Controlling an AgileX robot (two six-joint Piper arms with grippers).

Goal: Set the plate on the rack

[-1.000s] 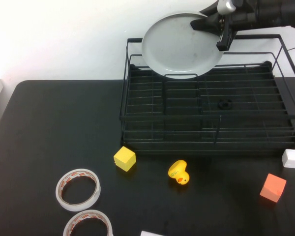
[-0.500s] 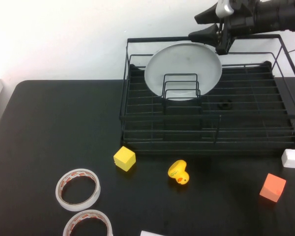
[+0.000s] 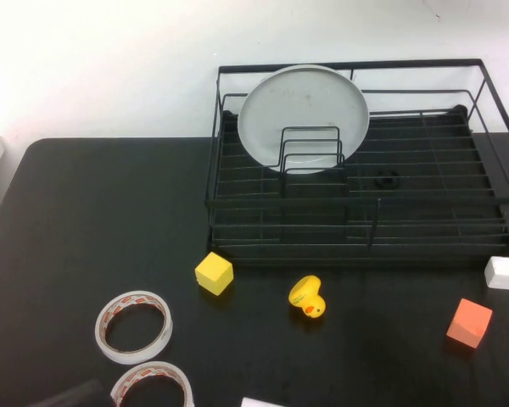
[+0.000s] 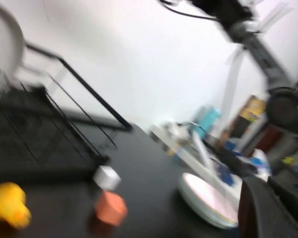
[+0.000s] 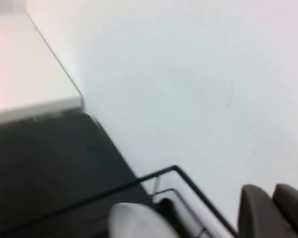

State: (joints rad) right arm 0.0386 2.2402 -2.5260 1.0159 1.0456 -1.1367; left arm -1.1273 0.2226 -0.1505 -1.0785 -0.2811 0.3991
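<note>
The plate (image 3: 304,114) stands nearly upright at the far left of the rack (image 3: 424,222), its lower edge behind the upright wire loop dividers (image 3: 310,148) and its top leaning against the far rail, so the placement looks essentially done and what remains is to clear the arms away without disturbing it. Only the left gripper shows in the high view. The right gripper (image 5: 274,210) appears only as dark finger shapes at the corner of the right wrist view, above the far rail with the plate's rim (image 5: 139,220) below it; whether those fingers are spread or pressed together cannot be told. The left gripper (image 4: 275,208) shows as a dark edge in its own blurred wrist view, high over the near side of the surface (image 3: 102,220), and its fingers cannot be read either. To finish well, the right arm should lift up and back, well clear of the rail and the plate's top edge, since a nudge could tip the plate out of its slot. On the near surface lie a yellow block (image 3: 214,273), a rubber duck (image 3: 307,298), an orange block (image 3: 469,323), a white block (image 3: 503,272) and two tape rings (image 3: 134,326).
</note>
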